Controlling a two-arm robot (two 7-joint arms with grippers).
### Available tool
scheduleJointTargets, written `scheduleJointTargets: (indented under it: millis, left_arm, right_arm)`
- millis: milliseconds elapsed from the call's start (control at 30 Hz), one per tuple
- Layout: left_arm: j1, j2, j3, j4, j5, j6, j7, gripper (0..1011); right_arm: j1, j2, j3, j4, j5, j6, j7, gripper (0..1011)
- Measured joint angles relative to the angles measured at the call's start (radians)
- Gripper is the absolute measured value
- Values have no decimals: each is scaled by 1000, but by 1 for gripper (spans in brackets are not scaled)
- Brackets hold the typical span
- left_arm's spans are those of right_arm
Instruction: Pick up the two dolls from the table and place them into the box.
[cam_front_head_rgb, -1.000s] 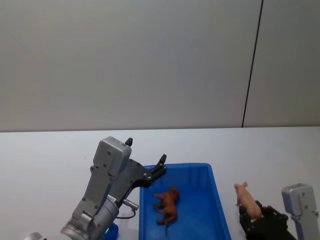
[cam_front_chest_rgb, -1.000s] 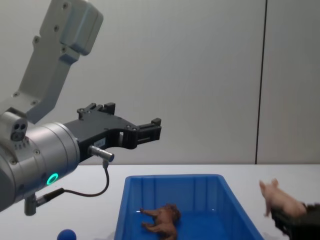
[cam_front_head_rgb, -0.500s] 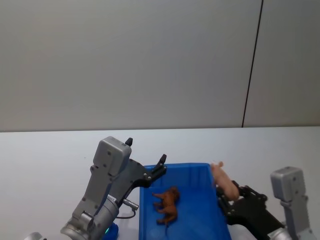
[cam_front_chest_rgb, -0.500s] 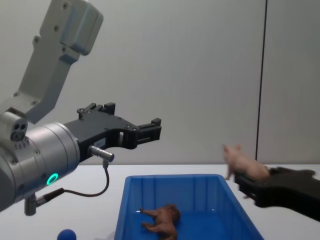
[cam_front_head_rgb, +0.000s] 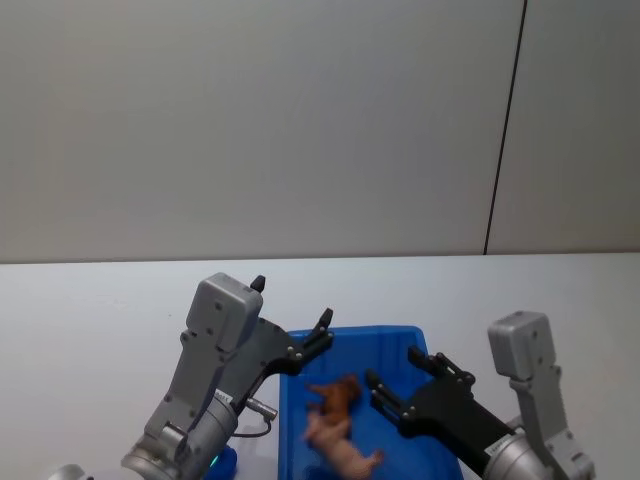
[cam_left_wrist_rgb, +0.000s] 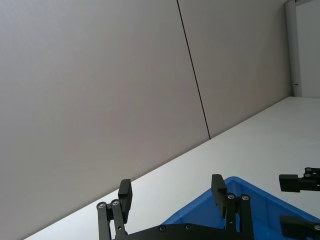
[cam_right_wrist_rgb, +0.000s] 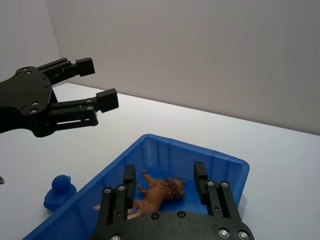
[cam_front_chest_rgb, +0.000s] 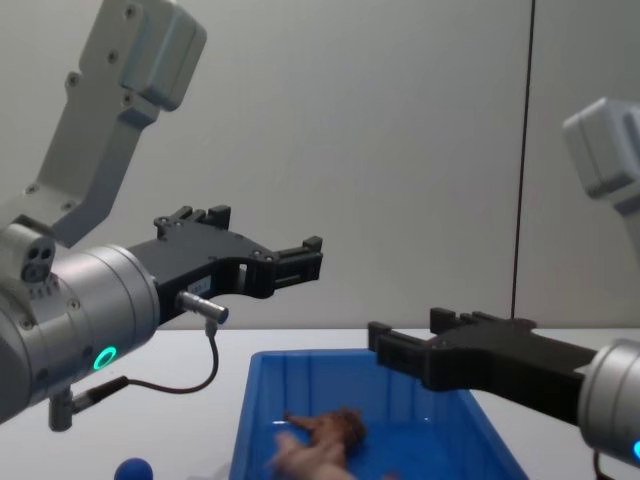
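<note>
Over the box (cam_front_head_rgb: 400, 331), head view: right gripper (cam_front_head_rgb: 392, 366) jaws spread wide, empty; brown doll (cam_front_head_rgb: 336, 392) and a blurred pink doll (cam_front_head_rgb: 340, 450) are inside. Chest view: left gripper (cam_front_chest_rgb: 312, 256) jaws wide, empty, near the box's far-left corner. Right wrist view: blue doll (cam_right_wrist_rgb: 59, 192) on the bench (cam_right_wrist_rgb: 280, 150) beside the box.

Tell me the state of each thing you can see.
Box: holds two toys.
Left gripper: open, empty.
Right gripper: open, empty, above the box.
Brown animal: lying in the box.
Pink pig: in the box, blurred.
Blue duck: upright on the table, outside the box.
</note>
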Motion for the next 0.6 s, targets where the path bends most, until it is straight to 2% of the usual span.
scheduleJointTargets:
  millis: [67,167,200,367,600]
  left_arm:
    - [0,0,0,0,0,0,0,1001]
    - [0,0,0,0,0,0,0,1001]
    - [0,0,0,0,0,0,0,1001]
    - [0,0,0,0,0,0,0,1001]
    - [0,0,0,0,0,0,0,1001]
  right_arm:
    - [5,-3,-1,5,0,3,2,713]
    - [13,-9,-3,11,0,7,2,844]
    - [14,-9,-3,12,0,8,2,844]
    - [16,-10,0,12,1,15,-20,974]
    - [-2,5,11,-12,10,22,-67,1001]
